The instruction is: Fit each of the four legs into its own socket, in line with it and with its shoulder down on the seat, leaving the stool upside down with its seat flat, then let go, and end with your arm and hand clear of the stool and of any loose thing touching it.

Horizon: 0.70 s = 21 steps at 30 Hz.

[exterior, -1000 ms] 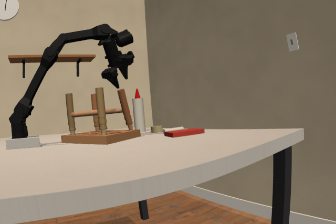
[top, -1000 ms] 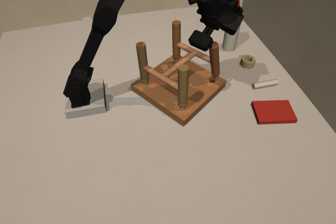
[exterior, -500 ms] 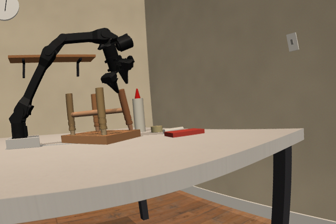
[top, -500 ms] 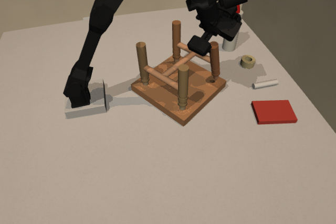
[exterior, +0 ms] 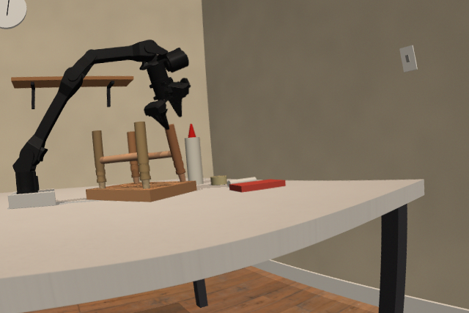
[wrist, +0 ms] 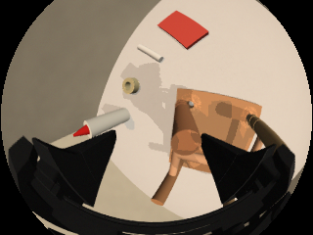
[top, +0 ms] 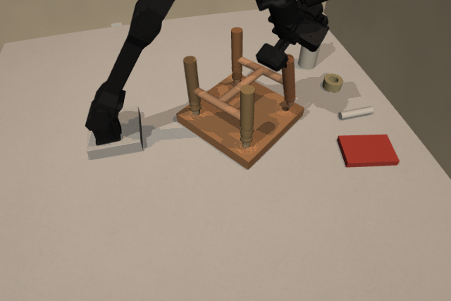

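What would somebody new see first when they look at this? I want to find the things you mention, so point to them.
Probably the big black arm, reaching over an upside-down wooden stool, with its open hand [top: 289, 58] [exterior: 173, 122] [wrist: 159, 136] above one reddish-brown leg [top: 288, 80] [exterior: 176, 154] [wrist: 187, 142] that leans. Next, the bright red block [top: 368, 150] [exterior: 257, 185] [wrist: 183, 29] lying flat on the table beyond the stool's side.
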### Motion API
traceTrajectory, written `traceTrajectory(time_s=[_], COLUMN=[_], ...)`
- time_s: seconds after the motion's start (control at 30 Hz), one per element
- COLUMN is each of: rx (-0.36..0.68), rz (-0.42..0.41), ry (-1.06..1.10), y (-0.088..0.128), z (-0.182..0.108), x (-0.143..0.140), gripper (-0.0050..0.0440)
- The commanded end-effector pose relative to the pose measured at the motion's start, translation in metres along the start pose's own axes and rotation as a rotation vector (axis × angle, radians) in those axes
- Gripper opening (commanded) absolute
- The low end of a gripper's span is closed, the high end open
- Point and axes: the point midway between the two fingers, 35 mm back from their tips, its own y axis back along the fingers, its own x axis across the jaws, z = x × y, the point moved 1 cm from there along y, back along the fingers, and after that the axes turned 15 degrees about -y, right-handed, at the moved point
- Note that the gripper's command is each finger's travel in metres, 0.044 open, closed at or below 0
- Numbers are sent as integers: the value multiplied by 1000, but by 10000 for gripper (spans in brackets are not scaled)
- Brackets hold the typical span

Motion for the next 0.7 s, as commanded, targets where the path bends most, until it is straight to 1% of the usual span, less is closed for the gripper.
traceTrajectory(time_s=[0.0, 0.67], rx=[8, 8], rz=[13, 13], ry=[12, 12], y=[-5, -8], z=[-4, -5], x=[7, 12], gripper=[440, 440])
